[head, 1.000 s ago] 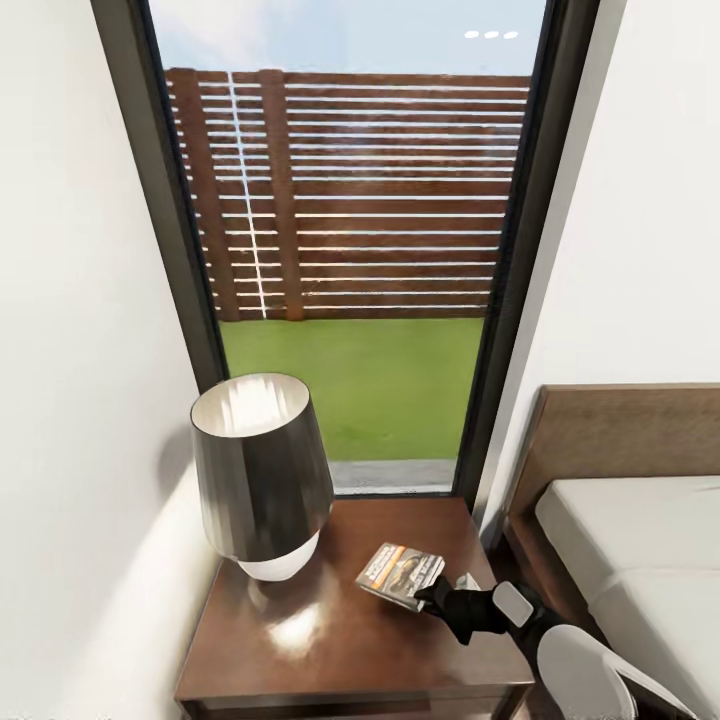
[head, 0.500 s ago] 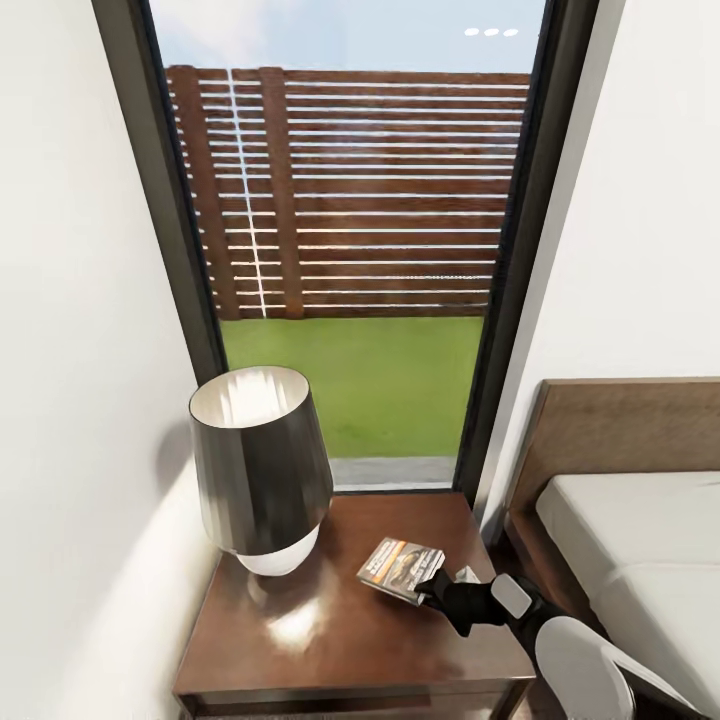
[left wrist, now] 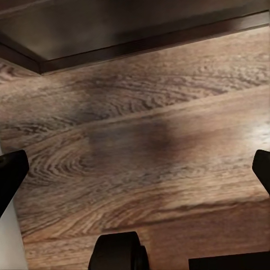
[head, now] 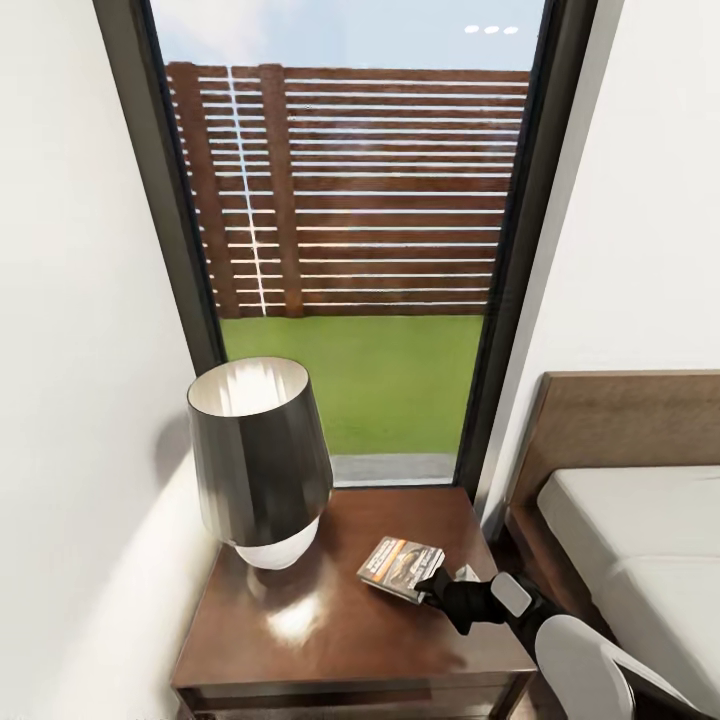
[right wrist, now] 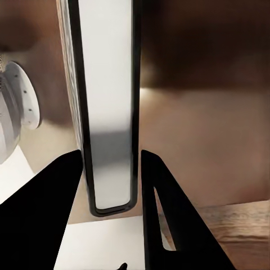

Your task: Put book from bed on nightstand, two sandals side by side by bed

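The right gripper (head: 437, 587) is clamped on the near edge of the book (head: 400, 568), a thin paperback with a dark pictured cover and an orange band, which is held tilted above the glossy dark-brown nightstand (head: 340, 640). The left gripper (left wrist: 135, 169) hangs spread open over wood-plank floor (left wrist: 146, 157). Farther back stand a dark-shaded lamp (head: 258, 460), the bed (head: 620, 540) at right, and a tall black-framed window (head: 350, 240) showing a slatted fence.
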You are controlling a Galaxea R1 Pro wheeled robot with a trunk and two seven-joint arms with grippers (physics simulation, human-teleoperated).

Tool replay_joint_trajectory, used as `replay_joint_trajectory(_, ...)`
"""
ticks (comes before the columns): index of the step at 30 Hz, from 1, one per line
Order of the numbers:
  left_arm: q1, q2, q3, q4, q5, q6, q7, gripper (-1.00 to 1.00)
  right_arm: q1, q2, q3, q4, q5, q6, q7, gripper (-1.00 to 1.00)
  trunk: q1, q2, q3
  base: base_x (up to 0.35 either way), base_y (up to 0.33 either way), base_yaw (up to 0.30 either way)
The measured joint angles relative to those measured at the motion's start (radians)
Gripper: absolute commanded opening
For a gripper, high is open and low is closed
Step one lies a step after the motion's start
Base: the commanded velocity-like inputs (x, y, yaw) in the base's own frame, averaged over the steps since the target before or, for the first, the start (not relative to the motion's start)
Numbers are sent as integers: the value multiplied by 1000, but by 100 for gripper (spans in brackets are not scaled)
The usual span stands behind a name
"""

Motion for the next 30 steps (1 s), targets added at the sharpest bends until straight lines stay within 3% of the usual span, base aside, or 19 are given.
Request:
replay_joint_trajectory(11, 0, 0, 0, -1, 0, 0, 0, 100, -3, 1, 0, 0, 1, 0, -1, -100, 0, 0, 0, 0, 0, 0)
replay_joint_trajectory(20, 0, 0, 0, -1, 0, 0, 0, 100, -4, 1, 1, 0, 3, 0, -2, -100, 34, -63, -28, 0, 0, 0)
replay_joint_trajectory(30, 0, 0, 0, -1, 0, 0, 0, 100, -5, 0, 0, -1, 1, 0, -2, -100, 35, -63, -28, 0, 0, 0)
